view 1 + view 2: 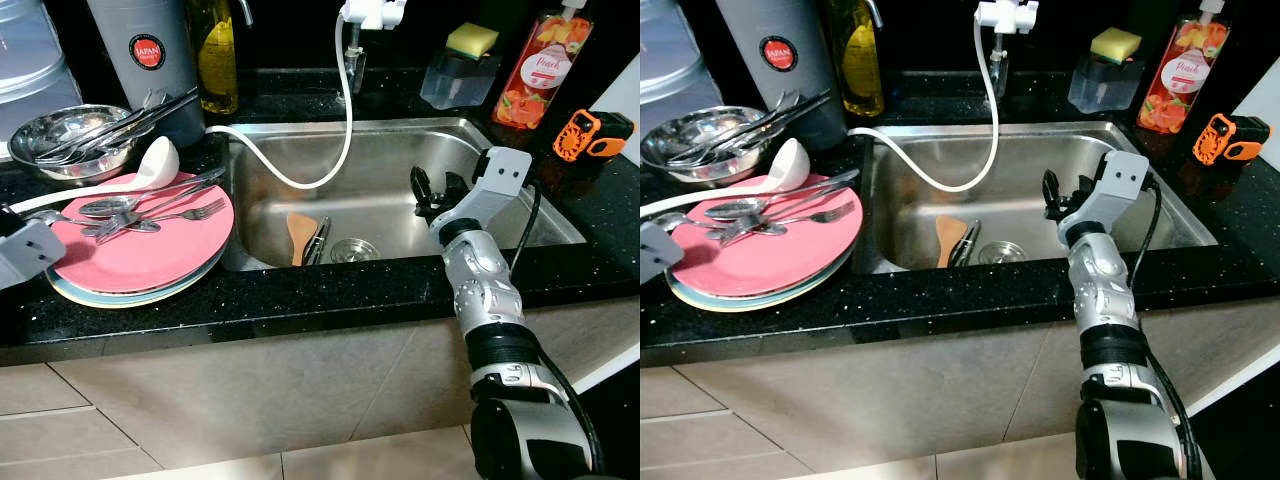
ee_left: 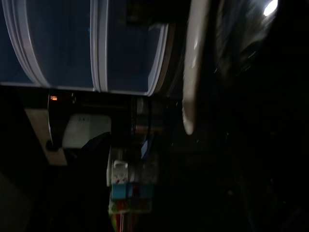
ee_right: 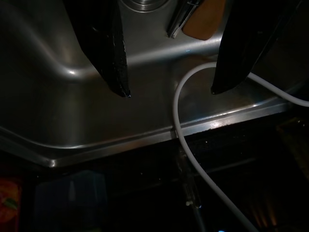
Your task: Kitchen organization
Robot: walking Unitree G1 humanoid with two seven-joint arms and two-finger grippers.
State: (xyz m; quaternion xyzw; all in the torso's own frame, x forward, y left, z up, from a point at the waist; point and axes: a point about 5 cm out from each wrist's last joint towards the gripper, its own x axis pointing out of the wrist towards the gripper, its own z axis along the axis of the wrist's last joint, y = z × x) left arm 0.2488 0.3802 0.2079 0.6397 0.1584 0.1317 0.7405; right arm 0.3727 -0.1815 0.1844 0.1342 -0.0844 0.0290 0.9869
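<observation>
Head view: the right gripper (image 1: 432, 192) hangs over the stainless steel sink basin (image 1: 400, 160), fingers spread and empty. Below and left of it a wooden spatula (image 1: 301, 237) lies beside the round drain (image 1: 354, 249); a white hose (image 1: 345, 110) loops behind. Far left, the left gripper (image 1: 22, 250) sits by stacked pink plates (image 1: 150, 255) holding spoons; whether it is open cannot be told.

Right wrist view: the black fingers (image 3: 108, 43) are parted above the basin, the hose between their tips.

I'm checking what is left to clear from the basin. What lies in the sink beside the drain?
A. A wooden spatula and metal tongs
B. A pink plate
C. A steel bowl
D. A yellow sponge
A: the wooden spatula and metal tongs lie on the floor of the sink next to the drain.
</observation>
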